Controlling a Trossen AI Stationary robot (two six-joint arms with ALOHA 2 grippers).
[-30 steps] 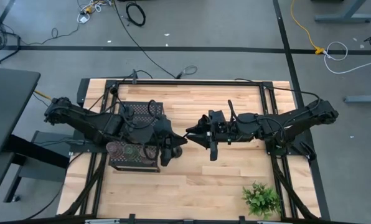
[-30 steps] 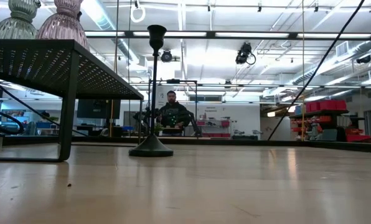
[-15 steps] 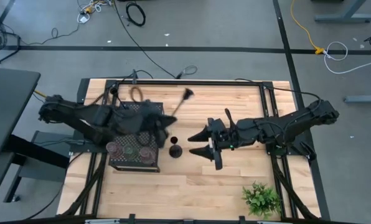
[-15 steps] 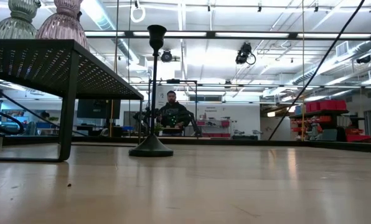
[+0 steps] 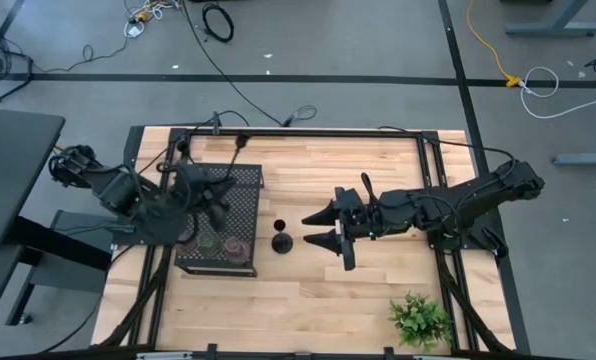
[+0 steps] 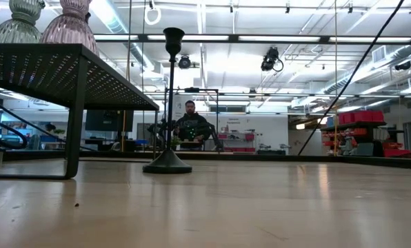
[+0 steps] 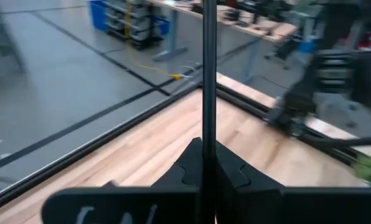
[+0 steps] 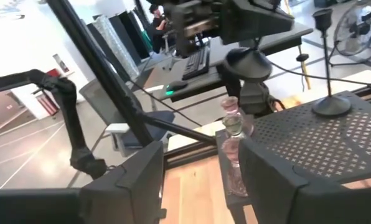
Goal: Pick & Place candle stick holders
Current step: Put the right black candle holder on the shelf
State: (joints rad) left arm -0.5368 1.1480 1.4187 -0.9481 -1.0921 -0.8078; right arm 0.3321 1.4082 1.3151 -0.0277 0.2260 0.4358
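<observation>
Front edge: we see the green leafy plant [image 5: 419, 320] at the right front corner of the table [image 5: 358, 300], well apart from the work

Standing holder: one black candle stick holder [image 6: 168, 162] stands upright on the bare wood, just beside the stand's right side, with nothing touching it

Right gripper [image 5: 321, 228]: it hovers near that holder on its right, high over the table, with its fingers spread wide and nothing between them

Stand: the black perforated metal stand [image 5: 246, 190] carries the squat glass holders [image 5: 218, 243] in a row along its front edge, one pale green and the others pinkish; the right wrist view shows another black holder [image 8: 330, 106] upright on its top

Left gripper [image 7: 208, 158]: it is over the stand's left half, its fingers pressed together on the thin stem of a held black holder [image 7: 208, 74]

Step in hand: we judge the left arm to be mid-carry with a black holder, its placing not yet done

Next move: we think it calls for lowering the held holder until the round base sits flat, clear of the glass ones, before the fingers let go; a tilted base on that thin stem could topple

Background: a person [image 6: 191, 122] sits far beyond the table
</observation>
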